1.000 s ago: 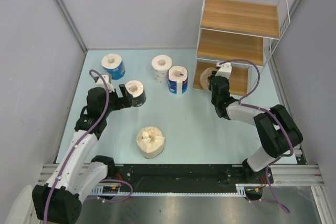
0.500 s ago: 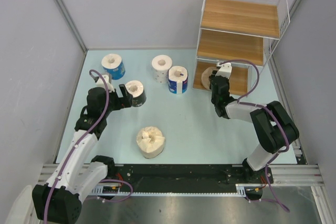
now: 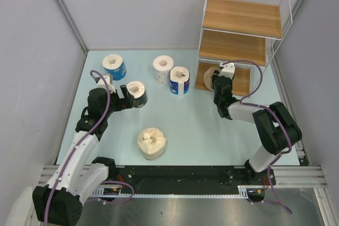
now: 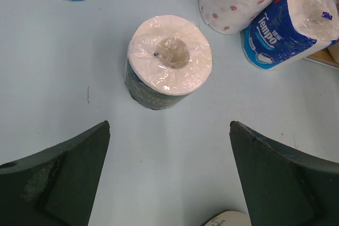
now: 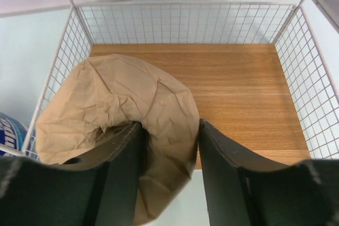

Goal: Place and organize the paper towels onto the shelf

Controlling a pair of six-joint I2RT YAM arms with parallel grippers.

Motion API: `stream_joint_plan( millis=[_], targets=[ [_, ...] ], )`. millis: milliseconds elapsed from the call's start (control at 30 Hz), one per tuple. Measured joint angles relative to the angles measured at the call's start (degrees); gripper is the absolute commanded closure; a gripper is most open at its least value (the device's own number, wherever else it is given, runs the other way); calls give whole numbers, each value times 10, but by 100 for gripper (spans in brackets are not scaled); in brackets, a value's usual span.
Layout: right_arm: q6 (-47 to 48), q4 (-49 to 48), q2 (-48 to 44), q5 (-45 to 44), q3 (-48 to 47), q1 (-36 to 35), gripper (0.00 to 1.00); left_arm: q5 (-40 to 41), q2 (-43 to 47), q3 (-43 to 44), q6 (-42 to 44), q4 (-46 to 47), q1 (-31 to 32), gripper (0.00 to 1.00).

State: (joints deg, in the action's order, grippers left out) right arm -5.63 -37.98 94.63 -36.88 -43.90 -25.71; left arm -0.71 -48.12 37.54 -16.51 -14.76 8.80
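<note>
My right gripper is opening on the wall of the tan-brown roll at the front left of the shelf's bottom board. In the right wrist view one finger sits inside the roll's core and the other outside, the gripper opening around the crumpled paper over the board. My left gripper is open and empty just short of the dark-wrapped roll, which stands upright ahead of the gripper in the left wrist view.
Upright on the table are a blue roll at far left, a white red-speckled roll, a second blue roll beside it near the shelf, and a cream roll near the front. The shelf's upper two boards are bare.
My right gripper has edged slightly toward the shelf with the tan-brown roll. The left arm has not moved.
</note>
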Motion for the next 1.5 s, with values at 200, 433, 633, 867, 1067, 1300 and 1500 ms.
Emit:
stream_joint_plan(
  millis=[200,433,633,867,1067,1300,1500],
  targets=[
    [8,0,-39,1,0,1,46,0,0,0,0,0,0,0],
    [9,22,-103,2,0,-2,42,0,0,0,0,0,0,0],
    [-11,112,-188,13,0,-32,40,0,2,0,0,0,0,0],
    [-44,243,-321,64,0,-189,36,0,3,0,0,0,0,0],
    [-110,362,-336,127,0,-339,23,0,5,0,0,0,0,0],
    [-146,380,-247,221,0,-402,21,0,8,0,0,-2,0,0],
    [-153,371,-205,289,-6,-409,21,0,9,0,0,-5,0,0]
  ],
)
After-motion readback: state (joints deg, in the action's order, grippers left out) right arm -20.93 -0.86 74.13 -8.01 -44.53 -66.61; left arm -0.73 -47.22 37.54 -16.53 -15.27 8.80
